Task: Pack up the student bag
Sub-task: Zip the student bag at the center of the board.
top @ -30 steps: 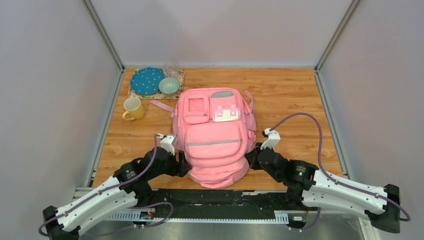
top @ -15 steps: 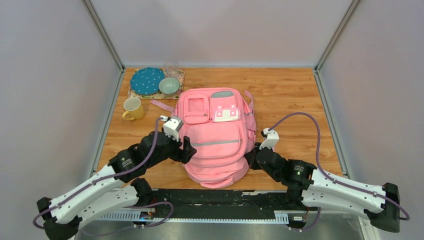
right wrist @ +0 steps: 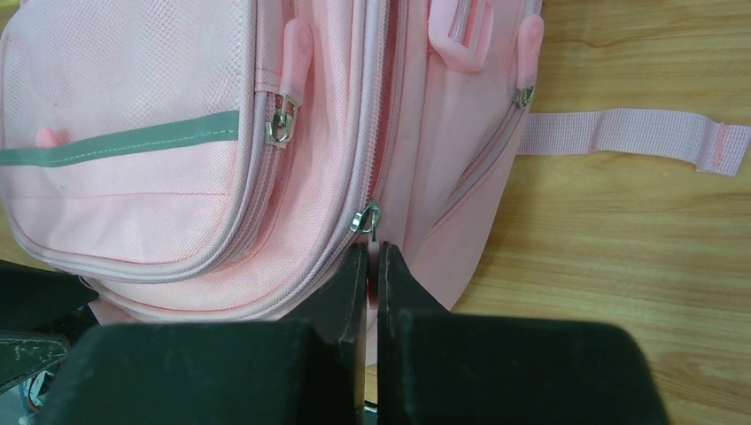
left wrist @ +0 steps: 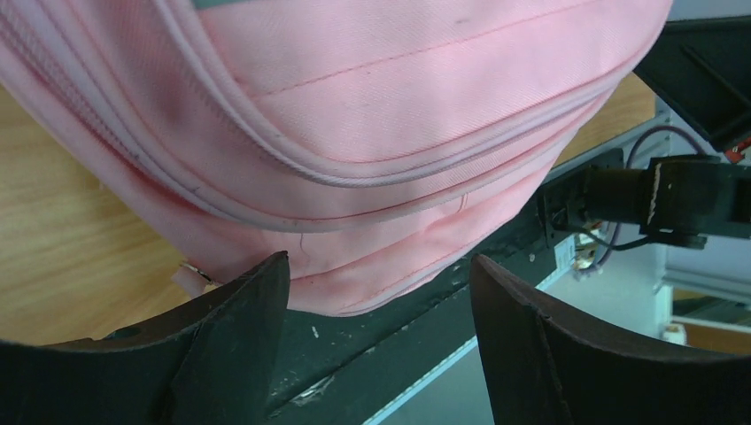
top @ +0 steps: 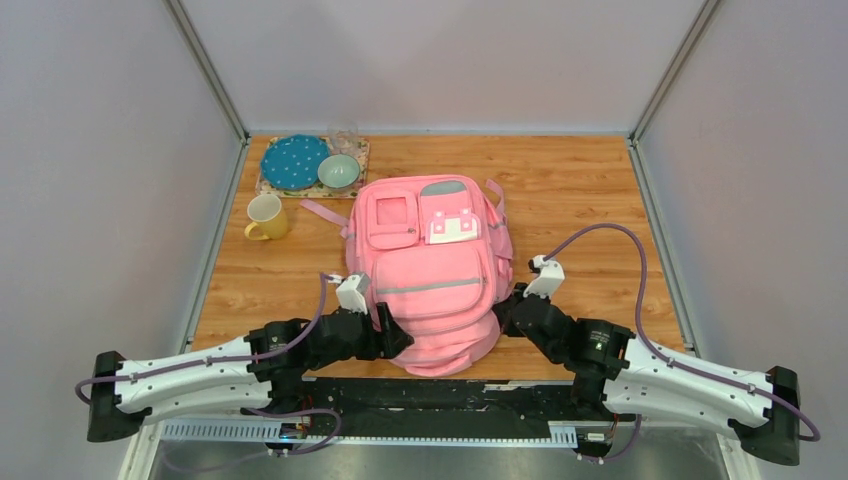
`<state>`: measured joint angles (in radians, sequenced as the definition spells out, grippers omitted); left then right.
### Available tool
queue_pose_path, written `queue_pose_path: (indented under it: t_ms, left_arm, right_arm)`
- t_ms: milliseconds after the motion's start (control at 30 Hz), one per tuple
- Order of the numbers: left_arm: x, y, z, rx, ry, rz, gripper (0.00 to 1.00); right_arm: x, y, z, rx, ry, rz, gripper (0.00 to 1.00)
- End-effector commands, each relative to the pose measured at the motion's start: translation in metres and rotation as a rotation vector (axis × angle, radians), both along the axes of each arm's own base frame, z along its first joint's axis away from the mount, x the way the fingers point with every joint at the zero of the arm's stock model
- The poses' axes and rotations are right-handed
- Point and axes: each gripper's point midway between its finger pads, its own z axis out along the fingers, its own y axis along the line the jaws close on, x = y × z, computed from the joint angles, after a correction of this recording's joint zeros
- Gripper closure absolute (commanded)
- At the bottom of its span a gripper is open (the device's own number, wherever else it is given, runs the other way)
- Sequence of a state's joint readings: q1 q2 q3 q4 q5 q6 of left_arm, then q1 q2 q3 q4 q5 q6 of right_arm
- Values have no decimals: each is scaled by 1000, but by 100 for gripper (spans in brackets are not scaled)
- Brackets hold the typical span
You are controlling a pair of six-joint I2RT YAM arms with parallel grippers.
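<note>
the pink backpack (top: 430, 270) lies flat on the wooden worktop (top: 580, 190), front side up, and it is between your two end effectors. its rounded bottom end reaches the near edge of the worktop.

your left end effector (top: 392, 335) is released and its jaws stand wide apart. it is low, at the bottom left corner of the backpack. in the left wrist view the pink fabric and its zip seams are directly ahead of the open jaws. the tip of one finger (left wrist: 257, 292) is just beside the fabric, but you cannot tell if it touches.

your right end effector (right wrist: 373, 252) is clenched, with the two fingers pressed together. it is at the right side of the backpack. a small metal zip pull (right wrist: 364, 218) hangs right at the fingertips. it is not clear whether the pull is pinched between them or only touches them. a loose pink strap (right wrist: 638, 133) lies on the wood ahead and to the right of this end effector.

far beyond the left end effector are a yellow mug (top: 264, 217), a blue plate (top: 295, 162) and a green bowl (top: 339, 172).
</note>
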<state>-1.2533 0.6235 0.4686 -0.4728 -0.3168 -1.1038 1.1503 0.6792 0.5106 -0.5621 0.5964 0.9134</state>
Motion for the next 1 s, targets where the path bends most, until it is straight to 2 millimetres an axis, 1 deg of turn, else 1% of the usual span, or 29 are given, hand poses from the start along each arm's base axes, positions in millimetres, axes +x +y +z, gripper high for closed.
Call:
queue_pose_path:
  t_ms: [0,67,100,133,167,200,267,333,400,433,467,500,533,567,600,633,667,733,800,867,900,967]
  left_arm:
    - [-3,-16,1,-183,155,137,19]
    - [-4,-20,-2,-223,184,156,19]
    - [-5,-18,-13,-209,204,168,19]
    - [-6,-22,-14,-228,215,166,18]
    - [-7,-22,-19,-231,234,174,18]
    - [-10,-21,-29,-215,256,171,18]
    - [-12,-23,-32,-215,264,162,18]
    - [-13,-19,-38,-187,277,171,18]
    - [-11,-18,-32,-194,259,169,18]
    - [-11,-13,-33,-164,243,167,18]
    - [-8,-13,-21,-168,220,168,18]
    - [-2,-9,-13,-164,182,185,18]
    - [-1,2,-14,-98,144,177,18]
    - [3,1,4,-110,119,180,18]
    - [5,6,11,-100,105,195,17]
    - [3,15,9,-56,109,198,17]
    - [3,16,17,-68,119,206,17]
    - [-1,22,14,-75,167,238,17]
    - [-8,24,4,-81,222,246,17]
    - [-15,26,-10,-73,286,268,17]
    - [-21,24,-15,-66,324,250,17]
    - [-28,18,-22,-65,374,238,17]
  right_arm:
    - [12,-8,17,14,-43,-83,100]
    - [12,-8,19,22,-42,-89,100]
    - [12,-7,18,27,-38,-89,100]
    - [12,-7,19,33,-39,-93,100]
    - [12,-7,19,35,-38,-94,100]
    - [12,-7,19,37,-38,-94,100]
    - [12,-7,21,43,-40,-93,100]
    - [12,-7,20,43,-38,-94,100]
    - [12,-7,20,40,-40,-92,100]
    - [11,-7,20,39,-38,-91,100]
    - [11,-8,20,40,-38,-93,100]
    - [12,-7,19,39,-38,-93,100]
    - [12,-8,19,37,-38,-94,100]
    - [12,-8,19,37,-38,-94,100]
    - [12,-8,20,41,-39,-95,100]
    - [12,-8,19,41,-38,-97,100]
    - [12,-8,19,41,-38,-96,100]
    - [12,-8,19,42,-37,-100,100]
    - [12,-8,20,40,-40,-102,100]
    - [12,-7,20,42,-38,-103,100]
    - [13,-8,21,46,-38,-107,100]
    - [12,-7,20,50,-31,-112,100]
